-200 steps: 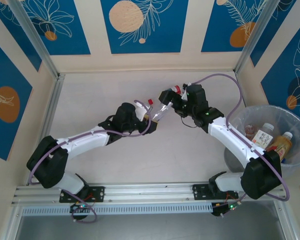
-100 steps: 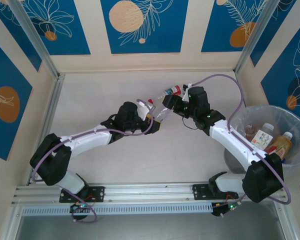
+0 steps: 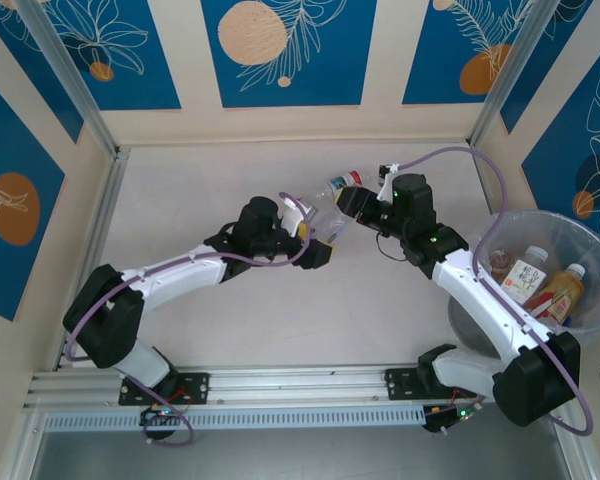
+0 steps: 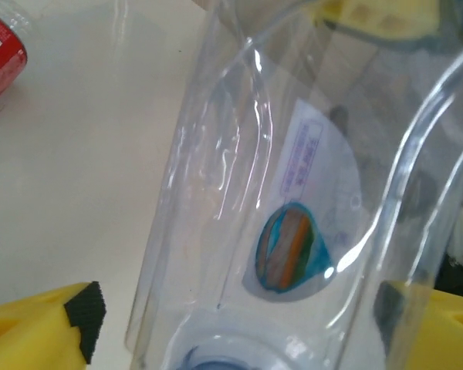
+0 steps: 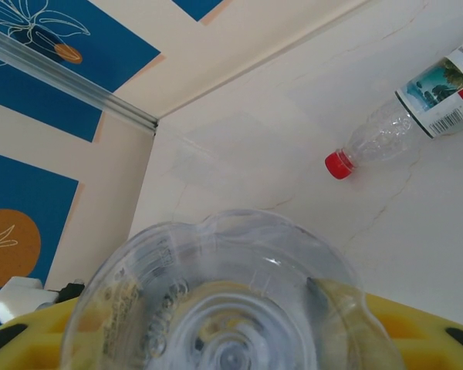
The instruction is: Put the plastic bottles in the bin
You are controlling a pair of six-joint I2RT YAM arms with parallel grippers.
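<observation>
A clear plastic bottle (image 3: 331,224) hangs above the table's middle between both grippers. My right gripper (image 3: 344,206) is shut on its base end; its yellow fingers (image 5: 393,324) press the bottle's base (image 5: 224,301) from both sides. My left gripper (image 3: 313,228) stands open around the other end. Its fingertips (image 4: 81,316) are clear of the bottle's wall (image 4: 239,177), which carries a small blue and orange sticker. A red-labelled bottle (image 3: 342,184) with a red cap (image 5: 338,163) lies on the table behind. The bin (image 3: 580,235) at the right holds a few bottles (image 3: 526,272).
Blue and cream walls with aluminium posts (image 3: 75,85) close the table at the back and sides. A rail (image 3: 300,385) carries both arm bases at the near edge. The right arm's purple cable (image 3: 485,185) loops over the bin's near rim.
My right gripper has closed on the clear bottle's base. My left gripper, which held the bottle a second ago, has opened. Both grippers and the bottle have shifted slightly right.
</observation>
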